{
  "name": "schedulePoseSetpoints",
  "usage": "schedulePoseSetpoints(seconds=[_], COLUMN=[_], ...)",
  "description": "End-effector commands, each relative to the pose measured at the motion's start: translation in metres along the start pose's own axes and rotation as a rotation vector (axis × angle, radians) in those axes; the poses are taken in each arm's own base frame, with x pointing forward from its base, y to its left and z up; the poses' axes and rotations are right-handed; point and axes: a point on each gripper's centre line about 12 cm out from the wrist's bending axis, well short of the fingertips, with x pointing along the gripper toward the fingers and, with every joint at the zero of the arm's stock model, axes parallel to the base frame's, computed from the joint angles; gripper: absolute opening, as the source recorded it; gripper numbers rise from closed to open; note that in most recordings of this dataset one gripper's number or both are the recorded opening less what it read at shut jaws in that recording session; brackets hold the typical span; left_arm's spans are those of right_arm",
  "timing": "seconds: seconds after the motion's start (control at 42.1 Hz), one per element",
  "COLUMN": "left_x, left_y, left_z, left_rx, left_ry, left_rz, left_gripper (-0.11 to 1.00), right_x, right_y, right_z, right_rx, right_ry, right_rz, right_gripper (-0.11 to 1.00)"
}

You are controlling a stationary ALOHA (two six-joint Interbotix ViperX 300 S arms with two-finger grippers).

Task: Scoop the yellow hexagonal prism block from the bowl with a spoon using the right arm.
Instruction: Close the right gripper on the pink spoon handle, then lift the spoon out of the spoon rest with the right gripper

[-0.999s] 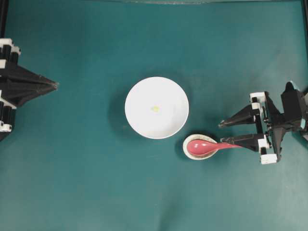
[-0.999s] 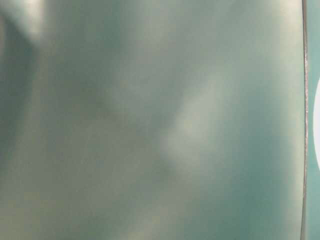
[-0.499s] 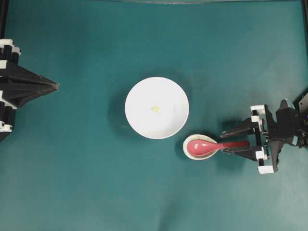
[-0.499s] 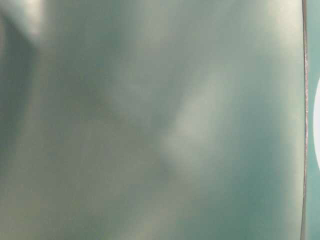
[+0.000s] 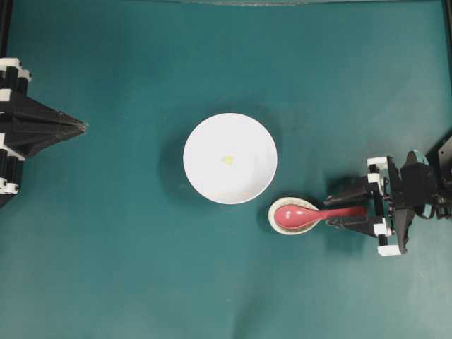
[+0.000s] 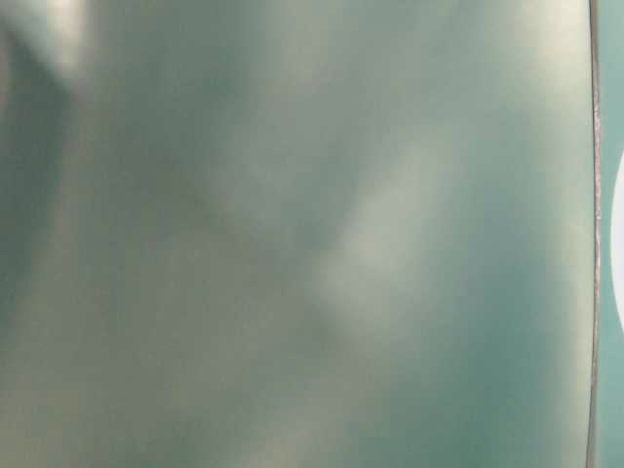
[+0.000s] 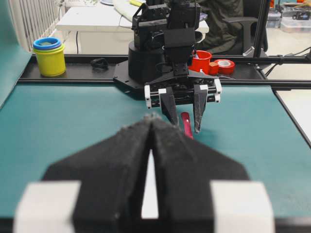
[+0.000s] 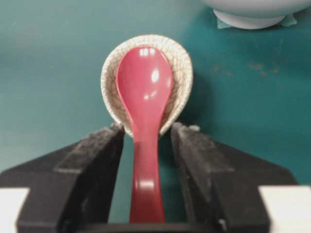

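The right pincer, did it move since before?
Yes. In the overhead view the right pincer slid down the picture; its open fingers now straddle the spoon handle, and the spoon rest stayed put.

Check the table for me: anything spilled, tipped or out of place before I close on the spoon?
Nothing stands out. The spoon lies in its spoon rest, handle between the right end effector's open fingers. The yellow block sits inside the upright bowl.

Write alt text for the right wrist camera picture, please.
A glossy pink-red spoon lies with its scoop in a small crackled spoon rest, its handle between two open black fingers. A white bowl edges in at top right.
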Motion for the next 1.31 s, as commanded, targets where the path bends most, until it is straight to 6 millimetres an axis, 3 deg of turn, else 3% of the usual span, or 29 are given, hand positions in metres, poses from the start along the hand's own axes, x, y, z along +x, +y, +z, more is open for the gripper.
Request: schedulePoseSetpoints(seconds=[0.0,0.214,1.022,1.213,1.284], left_x=[0.0020,0.0020,0.0020,0.0022,0.0024], left_y=[-0.0001,-0.0001,-0.0001,-0.0001,-0.0001], left_z=[0.0047,0.0049,0.0049,0.0046,0.0052], left_rx=[0.005,0.005,0.006,0.008,0.008], left_ry=[-0.011,-0.012,-0.012,-0.011,-0.012], left_rz=[-0.001,-0.001,-0.001,-0.001,-0.001], left_gripper=[0.00,0.00,0.00,0.00,0.00], right_x=[0.0010,0.0013,0.0044,0.0064,0.0068], right_y=[0.0031,0.0039,0.0047,0.0041,0.0040], right_z=[0.0017,0.0001,-0.0001,0.0022,0.0036], right_rx=[0.003,0.001,0.009,0.017,0.020], right_ry=[-0.010,0.001,0.011,-0.004,-0.012], right_rz=[0.010,0.013,0.005,-0.010,-0.011], right_gripper=[0.49,0.43,0.42,0.23,0.23])
